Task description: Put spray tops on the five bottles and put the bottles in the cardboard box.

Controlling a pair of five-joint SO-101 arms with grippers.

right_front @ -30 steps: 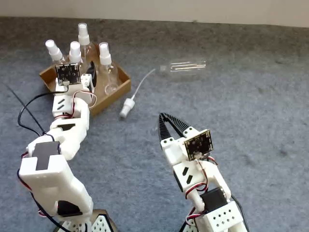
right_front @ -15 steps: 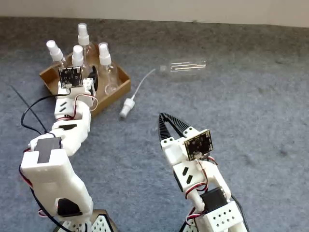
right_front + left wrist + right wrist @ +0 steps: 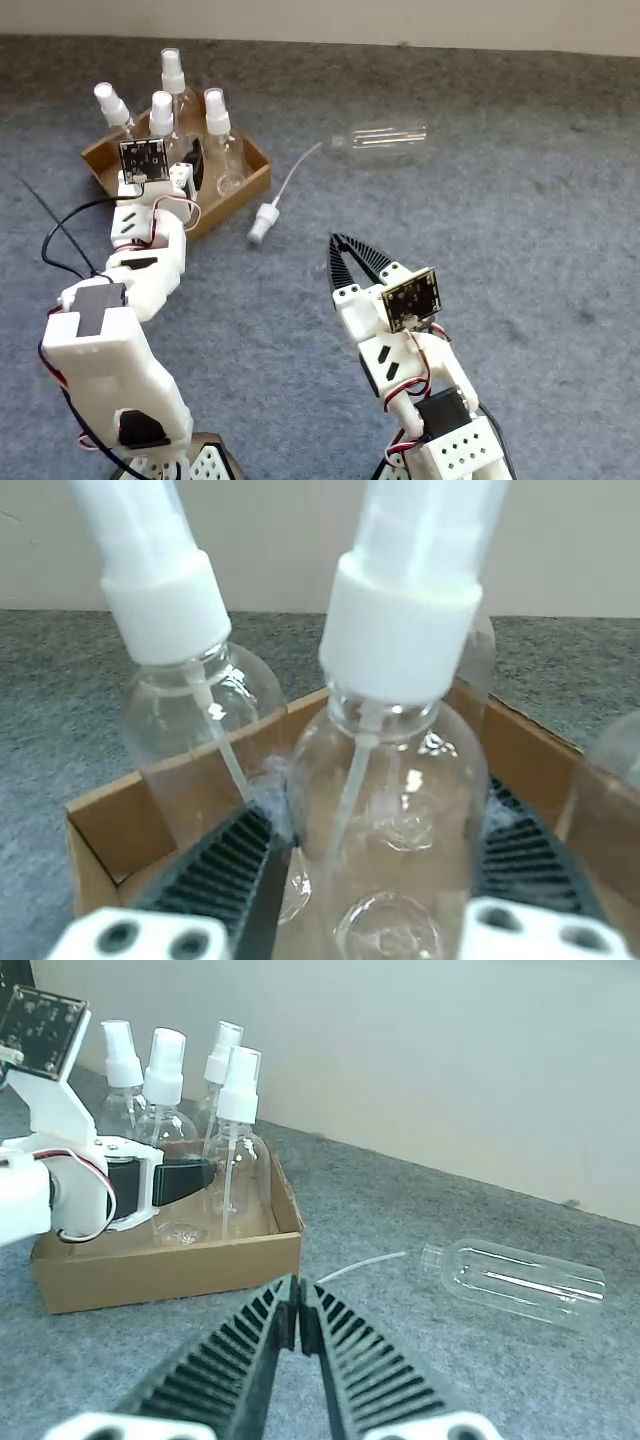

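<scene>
box (image 3: 240,196) crowded with bottles (image 3: 228,150) (four), lying bottle (image 3: 385,137) unobstructed

Cropped above the cardboard box (image 3: 110,820) at both spray tops (image 3: 400,630), clipped inside it at the base of the nearest bottle (image 3: 390,810), masked along its near wall by the left arm (image 3: 150,255).

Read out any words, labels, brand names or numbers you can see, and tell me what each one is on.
There is no text to read. The spray bottles and the lying bottle are clear and unlabelled. The cardboard box is plain. The circuit boards on the arms show no legible marks.
</scene>
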